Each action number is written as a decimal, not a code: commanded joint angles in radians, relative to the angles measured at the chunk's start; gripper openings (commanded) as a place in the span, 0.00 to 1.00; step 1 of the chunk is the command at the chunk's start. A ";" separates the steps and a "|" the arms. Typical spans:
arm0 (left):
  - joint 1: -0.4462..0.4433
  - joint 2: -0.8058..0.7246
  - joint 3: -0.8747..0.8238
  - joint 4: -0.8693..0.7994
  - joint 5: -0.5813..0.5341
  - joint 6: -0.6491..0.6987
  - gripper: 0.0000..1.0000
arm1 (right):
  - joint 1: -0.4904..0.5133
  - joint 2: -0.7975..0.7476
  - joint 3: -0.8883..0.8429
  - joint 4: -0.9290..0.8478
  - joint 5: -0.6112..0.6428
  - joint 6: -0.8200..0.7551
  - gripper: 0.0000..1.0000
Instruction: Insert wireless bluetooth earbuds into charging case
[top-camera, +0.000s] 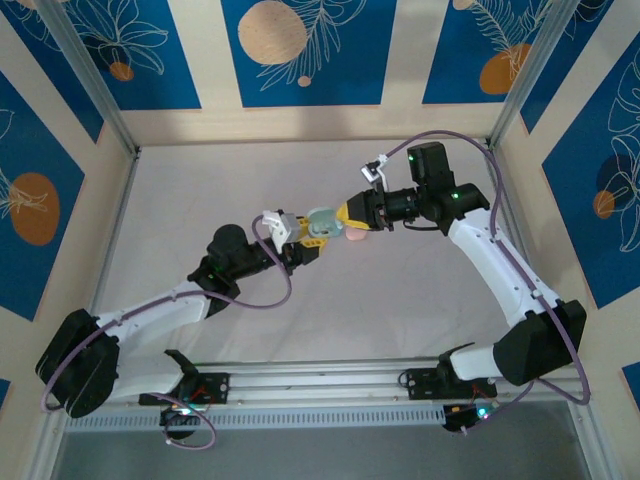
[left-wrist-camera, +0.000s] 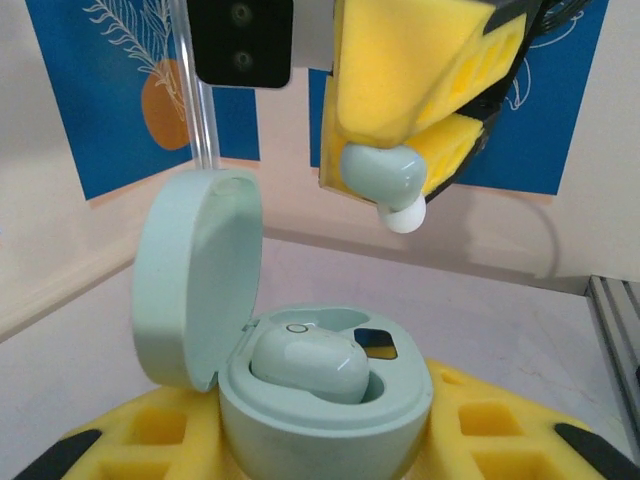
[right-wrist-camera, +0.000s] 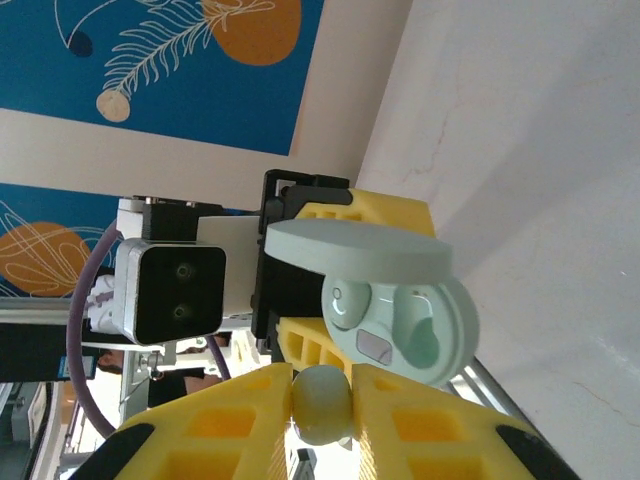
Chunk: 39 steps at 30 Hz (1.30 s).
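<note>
My right tool (right-wrist-camera: 320, 395) pinches a mint plastic earbud (left-wrist-camera: 385, 175) above the open mint oval case (left-wrist-camera: 325, 415) my left tool (top-camera: 310, 238) clamps; the left wrist view shows one free socket (left-wrist-camera: 375, 345).

The socket (left-wrist-camera: 378, 343) of the charging case (left-wrist-camera: 320, 430) farther from the left wrist camera is left open from above, and clear air is seen between it and the held earbud (left-wrist-camera: 385, 172) in the jaws of the right gripper (right-wrist-camera: 320, 400). The nearer socket is filled by a seated earbud (left-wrist-camera: 305, 365). Entry from the hinge side is barred by the raised lid. Bare bench (top-camera: 200, 190) is seen around both arms, broken by a pink object (top-camera: 356, 238).
</note>
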 joint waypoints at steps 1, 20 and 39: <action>-0.013 0.001 0.034 0.041 0.043 -0.003 0.36 | 0.013 0.017 0.033 -0.004 -0.025 0.005 0.21; -0.013 0.010 0.049 0.069 0.061 -0.042 0.36 | 0.034 0.051 0.035 -0.033 0.003 -0.027 0.21; -0.013 0.003 0.055 0.083 0.062 -0.055 0.36 | 0.052 0.076 0.063 -0.112 0.078 -0.085 0.29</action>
